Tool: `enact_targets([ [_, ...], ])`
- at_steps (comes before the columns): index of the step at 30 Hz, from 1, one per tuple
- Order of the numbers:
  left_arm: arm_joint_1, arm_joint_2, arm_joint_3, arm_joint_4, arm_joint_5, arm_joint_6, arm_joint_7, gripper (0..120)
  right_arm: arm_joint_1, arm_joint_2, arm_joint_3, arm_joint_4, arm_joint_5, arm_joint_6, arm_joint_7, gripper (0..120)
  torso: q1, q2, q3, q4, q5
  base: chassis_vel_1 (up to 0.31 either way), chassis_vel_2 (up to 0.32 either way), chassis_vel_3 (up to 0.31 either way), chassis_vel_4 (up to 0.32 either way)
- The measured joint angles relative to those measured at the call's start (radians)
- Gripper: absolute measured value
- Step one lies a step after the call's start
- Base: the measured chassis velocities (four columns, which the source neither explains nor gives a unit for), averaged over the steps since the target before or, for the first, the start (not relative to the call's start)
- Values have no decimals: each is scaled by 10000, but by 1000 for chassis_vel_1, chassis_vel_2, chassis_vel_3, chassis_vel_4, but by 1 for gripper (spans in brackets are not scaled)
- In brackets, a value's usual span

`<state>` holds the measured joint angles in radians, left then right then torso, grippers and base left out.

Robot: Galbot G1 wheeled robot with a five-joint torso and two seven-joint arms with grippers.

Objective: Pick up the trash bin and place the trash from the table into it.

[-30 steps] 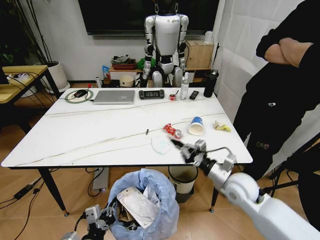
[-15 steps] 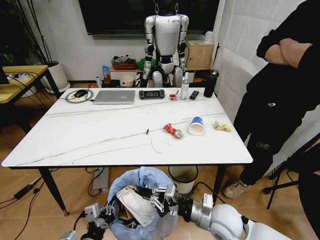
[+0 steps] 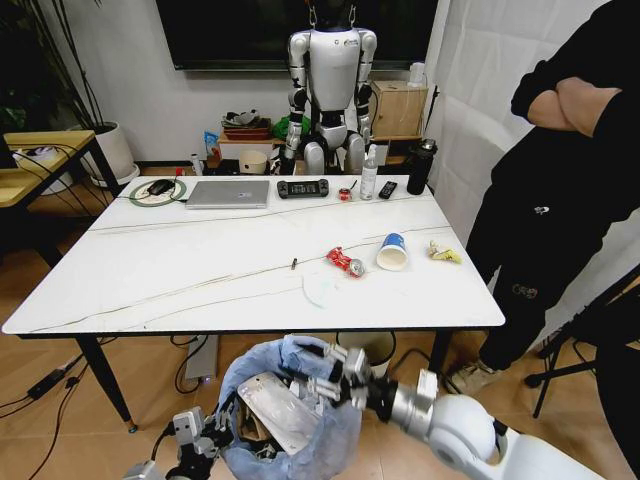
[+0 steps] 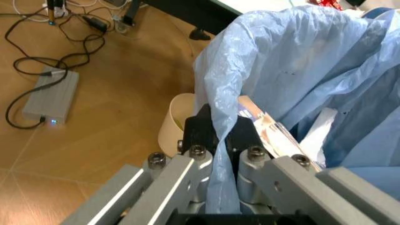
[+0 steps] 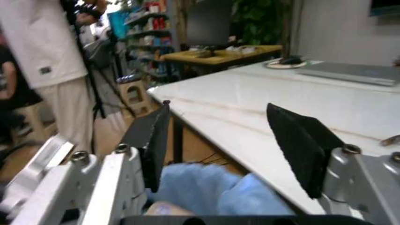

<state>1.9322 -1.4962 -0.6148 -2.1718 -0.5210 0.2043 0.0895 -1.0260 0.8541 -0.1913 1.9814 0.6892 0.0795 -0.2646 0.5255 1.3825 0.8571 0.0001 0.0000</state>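
Right gripper (image 3: pixel 322 372), its black-padded fingers (image 5: pixel 299 140) spread apart and grasping nothing, hangs over the mouth of the small round trash bin lined with a crinkly light-blue plastic bag (image 3: pixel 290 420). Directly beneath it, inside the bin, a flattened pale carton (image 3: pixel 276 408) lies tilted. Left gripper (image 4: pixel 222 136), low at the bin's near-left side, is clenched on a fold of the blue bag at the rim, its two black pads pressing the plastic between them; it appears in the head view at the bin's lower left (image 3: pixel 205 440). Beyond the right gripper stands the large white marble-look table with thin dark veins (image 3: pixel 200 270). On its top, farther out and to the gripper's right, lie a thin translucent wrapper (image 3: pixel 322 291), a crushed red can (image 3: pixel 346 262), a blue-and-white paper cup on its side (image 3: pixel 392 251) and a small yellow-and-white scrap (image 3: pixel 444 253). A cream round bin (image 3: pixel 368 350) sits on the floor just behind the gripper, under the table edge
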Motion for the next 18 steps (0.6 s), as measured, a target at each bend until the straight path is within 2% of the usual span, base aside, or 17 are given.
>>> enact_targets([
  [2,14,-3,-3,-21,4,0,0,0,147,119,41,-80,133,-142,239,68,0,0,0,0,-1,0,0,0,0],
  [4,35,-24,-7,-64,19,-6,2,0,523,408,131,-312,465,-667,1017,77,0,0,0,1,-1,0,0,0,0],
  [5,38,-27,-7,-68,22,-8,3,0,585,457,143,-352,526,-767,1178,77,0,0,0,1,-1,0,0,0,0],
  [7,70,-42,-4,-92,46,-25,10,0,899,707,174,-540,811,-1445,2272,89,0,0,1,0,-2,0,0,0,0],
  [8,70,-42,-4,-92,46,-25,10,0,899,707,174,-540,811,-1445,2272,89,0,0,1,0,-2,0,0,0,0],
  [10,87,-45,-7,-100,64,-32,16,0,1153,931,167,-759,1117,-1970,3084,98,0,0,0,0,-1,0,0,0,0],
  [18,64,-72,-12,-126,98,-41,23,0,1663,1516,15,-1725,1356,-3241,4490,100,0,0,1,-1,0,0,0,0,0],
])
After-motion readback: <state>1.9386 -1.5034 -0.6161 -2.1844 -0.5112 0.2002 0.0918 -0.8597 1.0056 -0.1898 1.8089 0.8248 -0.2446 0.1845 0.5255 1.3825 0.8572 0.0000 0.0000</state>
